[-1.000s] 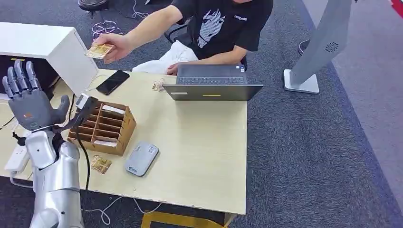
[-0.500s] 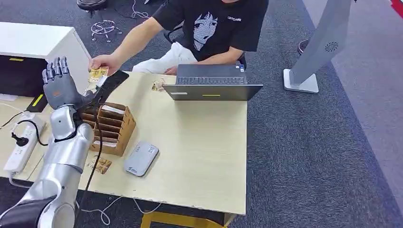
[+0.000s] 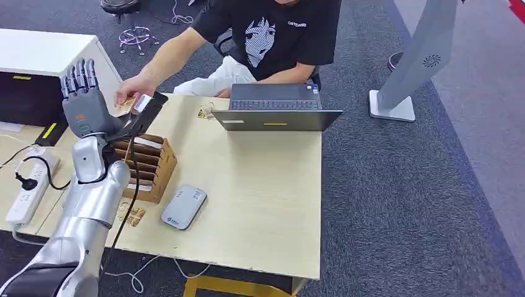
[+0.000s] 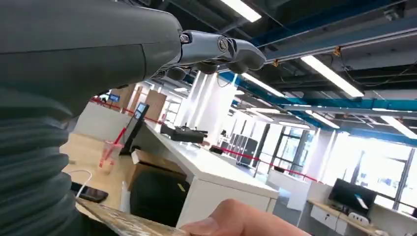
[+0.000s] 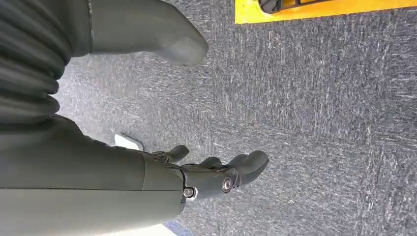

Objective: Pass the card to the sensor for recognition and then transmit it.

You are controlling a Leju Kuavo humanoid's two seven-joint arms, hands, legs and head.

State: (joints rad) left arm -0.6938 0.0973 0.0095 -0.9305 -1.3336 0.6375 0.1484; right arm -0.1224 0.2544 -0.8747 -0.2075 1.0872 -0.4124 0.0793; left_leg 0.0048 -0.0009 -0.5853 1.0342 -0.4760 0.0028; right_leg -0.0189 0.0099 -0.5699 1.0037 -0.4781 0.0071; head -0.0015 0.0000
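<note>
Pale desk (image 3: 260,185); grey carpet (image 3: 402,185)

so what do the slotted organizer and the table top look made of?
Organizer: looks like wood or thick board, brown, matte, with thin flat dividers. Table top: pale wood-grain, probably laminate, smooth with low sheen; the material under the surface can't be told.

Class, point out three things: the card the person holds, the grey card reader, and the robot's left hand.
card (image 3: 127,103), head view, its visible face.
card reader (image 3: 184,207), head view, top face.
left hand (image 3: 82,105), head view, back of the hand.
</note>
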